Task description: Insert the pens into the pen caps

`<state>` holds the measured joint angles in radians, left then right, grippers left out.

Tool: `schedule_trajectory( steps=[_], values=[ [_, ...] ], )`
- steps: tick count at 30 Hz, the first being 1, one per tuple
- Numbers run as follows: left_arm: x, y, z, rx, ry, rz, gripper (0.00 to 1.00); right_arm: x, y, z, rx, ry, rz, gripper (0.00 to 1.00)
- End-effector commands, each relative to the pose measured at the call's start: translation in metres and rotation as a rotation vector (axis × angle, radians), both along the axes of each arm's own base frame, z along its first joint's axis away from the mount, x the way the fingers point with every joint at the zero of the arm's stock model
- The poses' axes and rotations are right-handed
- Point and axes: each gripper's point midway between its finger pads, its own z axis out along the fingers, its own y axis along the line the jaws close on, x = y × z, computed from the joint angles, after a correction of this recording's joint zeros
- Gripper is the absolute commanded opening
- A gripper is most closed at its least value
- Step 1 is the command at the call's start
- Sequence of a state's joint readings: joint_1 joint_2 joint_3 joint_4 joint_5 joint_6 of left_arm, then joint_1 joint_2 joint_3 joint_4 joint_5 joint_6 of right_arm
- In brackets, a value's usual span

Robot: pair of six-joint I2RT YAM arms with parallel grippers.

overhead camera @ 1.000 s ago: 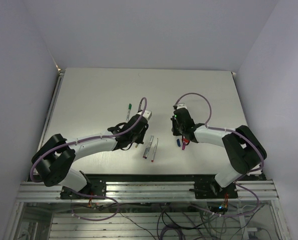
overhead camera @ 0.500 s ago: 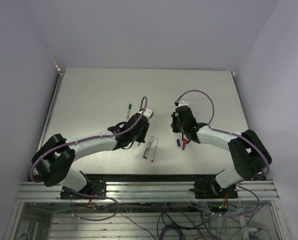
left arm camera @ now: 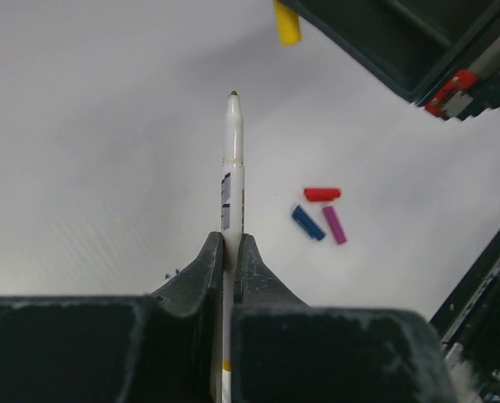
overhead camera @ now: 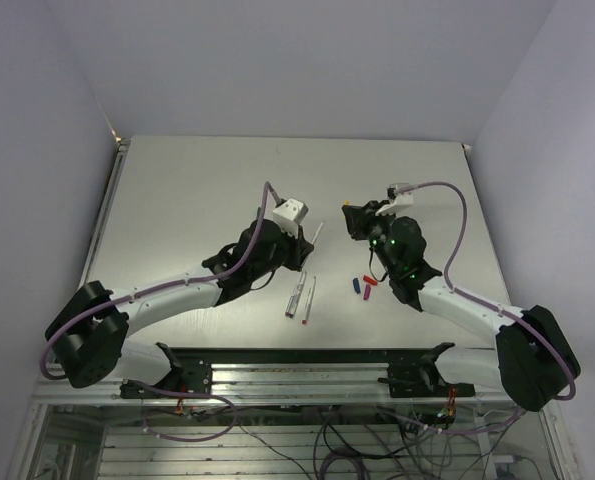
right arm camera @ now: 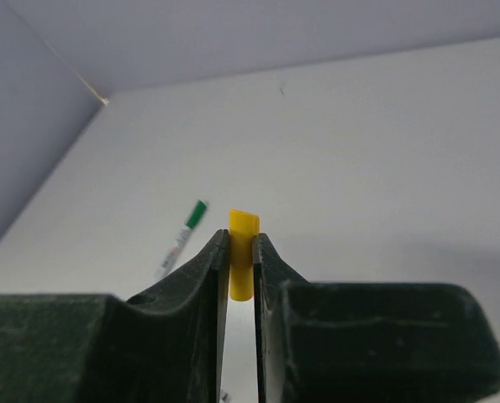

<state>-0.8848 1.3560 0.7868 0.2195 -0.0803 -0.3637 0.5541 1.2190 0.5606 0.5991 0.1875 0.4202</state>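
My left gripper (left arm camera: 229,252) is shut on a thin white pen (left arm camera: 233,168), held above the table with its small dark tip pointing away from the wrist. In the top view this gripper (overhead camera: 302,247) is raised near the table's middle. My right gripper (right arm camera: 242,243) is shut on the yellow cap (right arm camera: 243,252), also held in the air. In the top view the right gripper (overhead camera: 354,218) faces the left one. In the left wrist view the yellow cap (left arm camera: 287,23) hangs beyond the pen tip. The red cap (left arm camera: 322,194), blue cap (left arm camera: 308,222) and purple cap (left arm camera: 334,224) lie on the table.
Three more pens (overhead camera: 304,295) lie side by side on the table between the arms. The loose caps (overhead camera: 363,284) lie to their right. A pen with a green end (right arm camera: 182,238) lies further back on the left. Grey walls close the table's back and sides.
Both grippers have risen off the table. The left one has lifted the pen up and right. The right one has lifted the yellow cap, and its arm has stretched out.
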Motion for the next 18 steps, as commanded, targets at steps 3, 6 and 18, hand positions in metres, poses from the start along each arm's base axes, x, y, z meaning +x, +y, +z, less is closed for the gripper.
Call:
schedule_trajectory(
  steps=[3, 6, 18],
  values=[
    [-0.004, -0.020, 0.039, -0.179, -0.080, -0.067, 0.07, -0.010, -0.004, 0.056, 0.240, -0.216, 0.004, 0.05],
    [-0.004, -0.025, 0.043, -0.212, -0.092, -0.079, 0.07, -0.014, -0.005, 0.066, 0.301, -0.253, 0.012, 0.00],
    [-0.006, -0.041, 0.060, -0.308, -0.129, -0.139, 0.07, -0.031, 0.004, 0.088, 0.463, -0.343, 0.115, 0.00]
  ],
)
